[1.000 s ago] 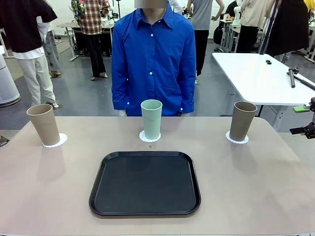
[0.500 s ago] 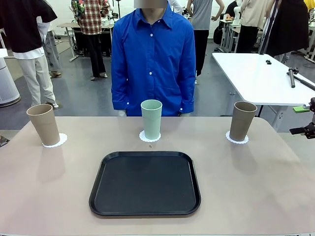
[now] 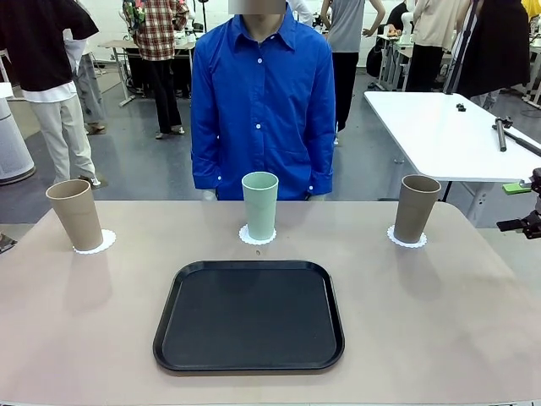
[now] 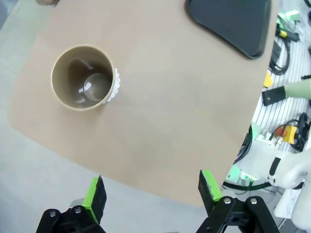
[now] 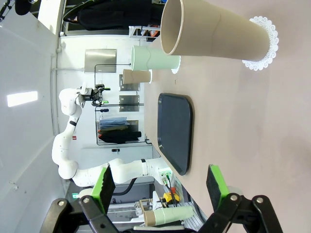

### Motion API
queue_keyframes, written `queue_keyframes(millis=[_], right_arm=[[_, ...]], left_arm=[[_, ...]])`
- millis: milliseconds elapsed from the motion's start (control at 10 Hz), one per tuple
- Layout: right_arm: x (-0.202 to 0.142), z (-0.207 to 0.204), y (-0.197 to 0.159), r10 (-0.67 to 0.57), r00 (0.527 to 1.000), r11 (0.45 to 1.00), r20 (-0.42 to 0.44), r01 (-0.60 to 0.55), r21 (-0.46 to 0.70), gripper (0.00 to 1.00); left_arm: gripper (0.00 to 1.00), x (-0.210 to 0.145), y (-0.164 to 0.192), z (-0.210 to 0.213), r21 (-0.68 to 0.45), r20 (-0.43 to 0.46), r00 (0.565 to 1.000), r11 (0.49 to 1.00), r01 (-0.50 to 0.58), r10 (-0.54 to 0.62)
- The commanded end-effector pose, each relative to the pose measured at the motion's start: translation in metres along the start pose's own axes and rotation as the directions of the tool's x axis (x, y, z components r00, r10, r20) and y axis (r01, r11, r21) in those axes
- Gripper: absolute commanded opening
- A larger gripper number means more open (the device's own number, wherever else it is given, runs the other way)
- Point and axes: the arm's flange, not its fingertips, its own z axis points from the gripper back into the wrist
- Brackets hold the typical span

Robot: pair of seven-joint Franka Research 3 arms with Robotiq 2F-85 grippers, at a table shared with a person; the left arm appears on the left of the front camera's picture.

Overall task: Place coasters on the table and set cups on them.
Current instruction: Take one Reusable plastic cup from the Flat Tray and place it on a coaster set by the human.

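Three cups stand upright on the beige table (image 3: 439, 330), each on a white lacy coaster. A tan cup (image 3: 76, 213) sits on its coaster (image 3: 100, 243) at the far left. The mint cup (image 3: 259, 204) and its coaster (image 3: 246, 236) are at the far middle, and another tan cup (image 3: 417, 207) on a coaster (image 3: 407, 240) is at the far right. My left gripper (image 4: 153, 189) hangs open and empty high above the table's edge near the left tan cup (image 4: 83, 77). My right gripper (image 5: 160, 182) is open and empty, beside the right tan cup (image 5: 214, 36).
A black tray (image 3: 249, 315) lies empty in the near middle of the table. A person in a blue shirt (image 3: 262, 101) stands at the far side, arms down. A white table (image 3: 448, 135) stands off to the back right.
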Motion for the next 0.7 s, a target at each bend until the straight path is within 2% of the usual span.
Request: queue_keyframes(millis=[0, 100, 200, 300, 400, 500, 600], right_arm=[[-0.001, 0.001, 0.000, 0.000, 1.000, 1.000, 0.000, 0.000, 0.001, 1.00], [-0.001, 0.001, 0.000, 0.000, 1.000, 1.000, 0.000, 0.000, 0.001, 1.00], [-0.001, 0.001, 0.000, 0.000, 1.000, 1.000, 0.000, 0.000, 0.001, 1.00], [-0.001, 0.001, 0.000, 0.000, 1.000, 1.000, 0.000, 0.000, 0.001, 1.00], [-0.001, 0.001, 0.000, 0.000, 1.000, 1.000, 0.000, 0.000, 0.001, 1.00], [-0.001, 0.001, 0.000, 0.000, 1.000, 1.000, 0.000, 0.000, 0.001, 1.00], [-0.001, 0.001, 0.000, 0.000, 1.000, 1.000, 0.000, 0.000, 0.001, 1.00]], left_arm=[[1.00, -0.032, -0.053, -0.019, 0.066, -0.008, 0.979, 0.977, -0.204, 0.205], [1.00, -0.033, -0.065, -0.020, 0.075, -0.027, 0.962, 0.960, -0.268, 0.271], [1.00, -0.025, -0.069, -0.017, 0.109, -0.065, 0.954, 0.952, -0.286, 0.294], [1.00, -0.033, -0.093, -0.028, 0.123, -0.070, 0.941, 0.939, -0.320, 0.330], [1.00, -0.038, -0.114, -0.038, 0.128, -0.034, 0.930, 0.925, -0.359, 0.365], [1.00, -0.038, -0.113, -0.037, 0.120, -0.027, 0.930, 0.925, -0.361, 0.367], [1.00, -0.040, -0.090, -0.026, 0.092, -0.042, 0.943, 0.941, -0.326, 0.330]])
